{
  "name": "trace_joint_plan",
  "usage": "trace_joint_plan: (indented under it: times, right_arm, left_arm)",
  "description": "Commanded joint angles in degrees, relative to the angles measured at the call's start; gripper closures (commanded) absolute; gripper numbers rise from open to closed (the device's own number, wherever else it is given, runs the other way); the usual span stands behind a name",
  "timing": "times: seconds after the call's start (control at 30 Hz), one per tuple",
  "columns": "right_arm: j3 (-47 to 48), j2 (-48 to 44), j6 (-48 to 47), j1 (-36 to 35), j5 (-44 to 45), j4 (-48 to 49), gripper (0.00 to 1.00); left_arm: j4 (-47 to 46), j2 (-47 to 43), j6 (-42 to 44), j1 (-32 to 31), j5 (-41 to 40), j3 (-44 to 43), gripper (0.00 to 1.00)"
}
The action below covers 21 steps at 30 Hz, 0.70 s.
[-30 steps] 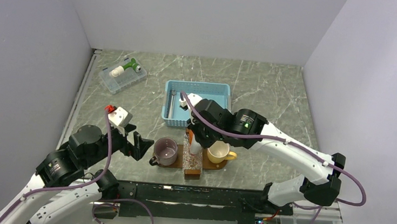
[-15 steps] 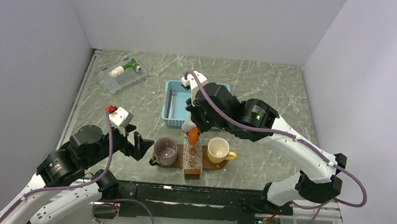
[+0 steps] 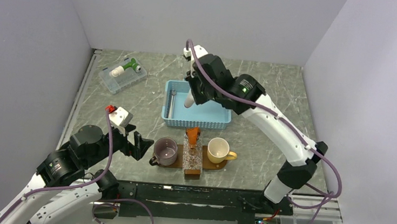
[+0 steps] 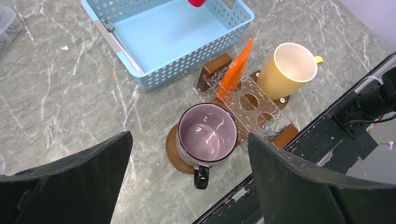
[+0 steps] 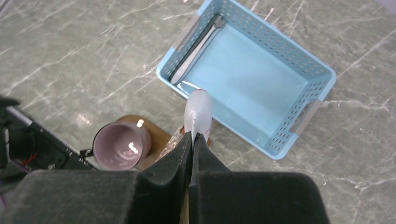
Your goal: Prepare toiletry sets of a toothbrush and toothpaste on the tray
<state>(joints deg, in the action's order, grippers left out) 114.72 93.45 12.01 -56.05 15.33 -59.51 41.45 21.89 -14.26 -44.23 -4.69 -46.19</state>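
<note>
The orange toothpaste (image 3: 193, 134) stands cap-down in a clear slotted holder (image 3: 193, 157) on the dark-brown tray (image 3: 217, 165); it also shows in the left wrist view (image 4: 237, 69). The pale toothbrush (image 3: 171, 103) lies along the left wall inside the light-blue basket (image 3: 209, 124), and shows in the right wrist view (image 5: 196, 44). My right gripper (image 3: 192, 91) hangs above the basket, shut on the flat end of a white tube with a red cap (image 5: 197, 112). My left gripper (image 3: 140, 145) is open and empty, left of the purple mug (image 4: 208, 135).
A purple mug (image 3: 166, 151) and a yellow mug (image 3: 218, 150) stand on the tray's two ends. A clear plastic box (image 3: 122, 75) with a green and white item sits at the back left. The black table rail runs along the near edge.
My right gripper has risen from the holder on the tray and moved back over the basket, carrying the white tube. The orange tube is now uncovered in the holder. The left arm is still.
</note>
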Motion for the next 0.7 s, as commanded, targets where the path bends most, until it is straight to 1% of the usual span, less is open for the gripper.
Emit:
trace_joint_plan:
  times: [0.0, 0.17, 0.3, 0.43, 0.57, 0.67]
  right_arm:
    - [3.7, 3.9, -0.3, 4.6, -3.6, 3.9, 1.00]
    - [3.6, 8.1, -0.1, 6.9, -3.8, 7.2, 1.00]
    - [-2.5, 8.2, -2.8, 6.8, -1.9, 16.1, 1.00]
    - [-6.6, 10.5, -4.5, 7.0, 0.2, 20.9, 1.00]
    - [-4.4, 15.4, -4.2, 7.8, 0.2, 19.7, 1.00]
    - [-0.1, 19.1, -2.5, 10.4, -4.0, 16.1, 1.00]
  left_arm:
    - [-0.9, -0.6, 0.2, 0.0, -1.3, 0.0, 0.01]
    - [-0.9, -0.5, 0.4, 0.0, -1.7, 0.1, 0.01]
    - [-1.0, -0.3, 0.4, 0.0, -1.4, 0.1, 0.01]
    - [-1.1, -0.2, 0.5, 0.0, -1.5, 0.1, 0.01]
    - [-1.0, 0.0, 0.5, 0.0, -1.4, 0.1, 0.01]
    - [-1.1, 0.1, 0.5, 0.0, -1.4, 0.1, 0.01]
